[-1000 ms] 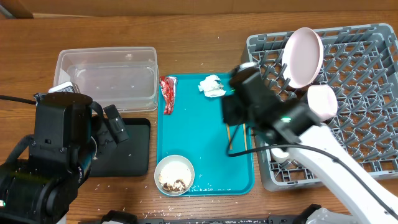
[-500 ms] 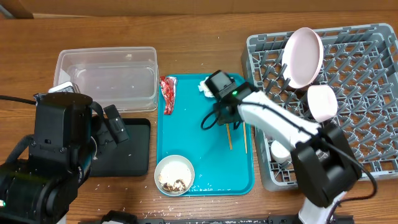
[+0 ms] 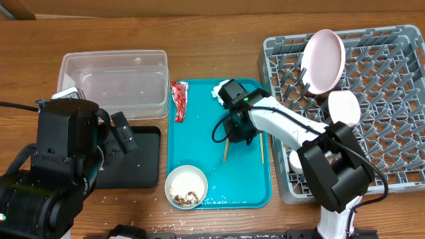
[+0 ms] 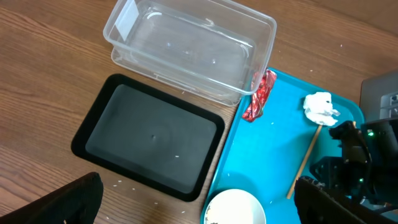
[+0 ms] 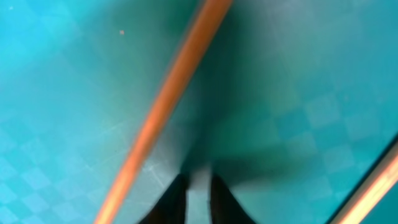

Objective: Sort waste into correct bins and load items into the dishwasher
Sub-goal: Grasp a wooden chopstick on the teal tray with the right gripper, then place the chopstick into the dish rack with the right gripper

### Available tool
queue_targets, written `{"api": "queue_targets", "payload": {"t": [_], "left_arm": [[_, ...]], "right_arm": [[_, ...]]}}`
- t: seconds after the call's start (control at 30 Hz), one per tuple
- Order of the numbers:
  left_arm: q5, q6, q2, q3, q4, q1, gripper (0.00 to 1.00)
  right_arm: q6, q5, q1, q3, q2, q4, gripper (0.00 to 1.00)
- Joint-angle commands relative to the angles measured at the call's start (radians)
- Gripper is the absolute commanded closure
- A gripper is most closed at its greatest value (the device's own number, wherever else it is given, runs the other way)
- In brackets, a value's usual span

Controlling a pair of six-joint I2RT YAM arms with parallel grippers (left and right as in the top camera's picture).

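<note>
While the right arm (image 3: 287, 126) stoops over the teal tray (image 3: 198, 149), the right tool (image 5: 199, 194) is part open and closing. Two chopsticks (image 3: 225, 150) lie on it.

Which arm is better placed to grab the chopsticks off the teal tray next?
Right. The right end effector is low over the chopsticks on the teal tray, beside the dish rack; the left end effector sits off by the black tray.

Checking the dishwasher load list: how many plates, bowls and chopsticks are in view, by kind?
Plates: 1, the pink plate, in the rack.
Bowls: 2, the pink bowl and the cream-white bowl.
Chopsticks: 2, on the teal tray.
Total: 5.
</note>
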Motion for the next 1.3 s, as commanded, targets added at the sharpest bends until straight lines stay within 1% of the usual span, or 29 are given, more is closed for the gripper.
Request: {"api": "queue_targets", "payload": {"t": [0.0,0.1,0.13,0.2,0.27,0.37,0.5,0.57,0.63,0.7,0.77,0.83,0.93,1.0,1.1,1.2,1.27], "left_arm": [[-0.014,-0.021,0.002,-0.003,0.002,0.005,0.0],[-0.014,-0.021,0.002,-0.003,0.002,0.005,0.0],[-0.014,-0.021,0.002,-0.003,0.002,0.005,0.0],[-0.014,-0.021,0.002,-0.003,0.002,0.005,0.0],[-0.014,-0.021,0.002,-0.003,0.002,0.005,0.0],[-0.014,-0.021,0.002,-0.003,0.002,0.005,0.0],[-0.014,-0.021,0.002,-0.003,0.002,0.005,0.0],[-0.014,-0.021,0.002,-0.003,0.002,0.005,0.0],[-0.014,-0.021,0.002,-0.003,0.002,0.005,0.0],[-0.014,-0.021,0.002,-0.003,0.002,0.005,0.0],[-0.014,-0.021,0.002,-0.003,0.002,0.005,0.0],[-0.014,-0.021,0.002,-0.003,0.002,0.005,0.0],[-0.014,-0.021,0.002,-0.003,0.002,0.005,0.0],[-0.014,-0.021,0.002,-0.003,0.002,0.005,0.0],[-0.014,-0.021,0.002,-0.003,0.002,0.005,0.0],[-0.014,-0.021,0.002,-0.003,0.002,0.005,0.0],[-0.014,-0.021,0.002,-0.003,0.002,0.005,0.0]], "right_arm": [[0.029,-0.008,-0.007,-0.003,0.016,0.0,0.71],[0.045,-0.008,-0.008,0.016,0.009,-0.029,0.69],[0.066,-0.006,-0.008,0.029,0.001,-0.045,0.66],[0.109,-0.005,-0.007,0.056,-0.018,-0.077,0.65],[0.183,-0.019,0.001,0.089,-0.048,-0.098,0.61],[0.246,-0.092,0.016,0.112,-0.069,-0.072,0.55],[0.35,-0.098,0.026,0.101,-0.063,-0.013,0.5],[0.396,-0.097,0.029,0.084,-0.05,0.021,0.5],[0.447,-0.088,0.029,0.076,-0.027,0.027,0.54],[0.547,-0.072,0.029,0.075,0.014,0.01,0.54],[0.598,-0.074,0.029,0.075,0.051,0.012,0.54],[0.6,-0.109,0.029,0.075,0.077,0.025,0.74],[0.578,-0.121,0.028,0.076,0.079,0.024,0.88],[0.571,-0.122,0.028,0.081,0.076,0.001,0.96],[0.571,-0.143,0.023,0.097,0.058,-0.076,0.96],[0.566,-0.094,0.007,0.124,0.003,-0.175,0.96],[0.533,-0.059,-0.002,0.143,-0.05,-0.224,0.96]]}}
